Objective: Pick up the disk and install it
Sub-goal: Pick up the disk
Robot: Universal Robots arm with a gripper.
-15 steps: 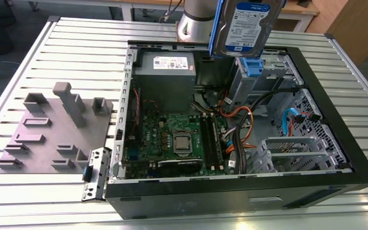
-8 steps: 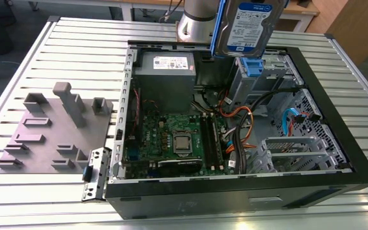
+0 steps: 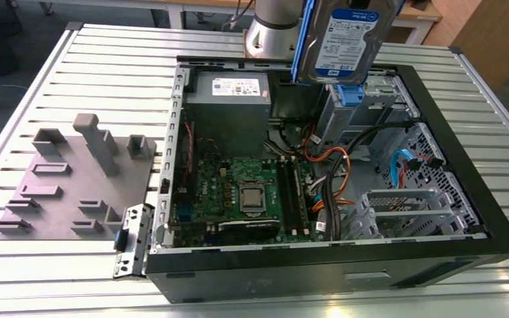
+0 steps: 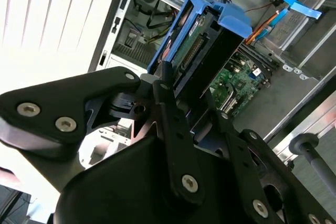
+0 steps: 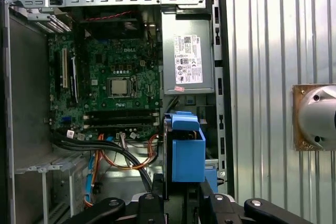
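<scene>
On the slatted table (image 3: 104, 59) you have the open computer case (image 3: 325, 275) lying flat, with the power supply (image 3: 228, 96) at its far end and the silver drive cage (image 3: 387, 93) beside that, toward the exterior view's right. Over that cage the disk (image 3: 350, 40) hangs on edge, label facing the exterior camera, not seated. In the second wrist view the gripper (image 4: 191, 95) is clenched on the disk's blue rails, a finger each side. My read: you're on the carry-to-bay step. Keep the disk square to the cage, go slow, stay clear of the orange and blue cables (image 3: 339, 165). Hidden: the bay mouth sits under the disk in the first wrist view. The disk's top edge is cut off in the exterior view. Pad contact is hard to make out.
</scene>
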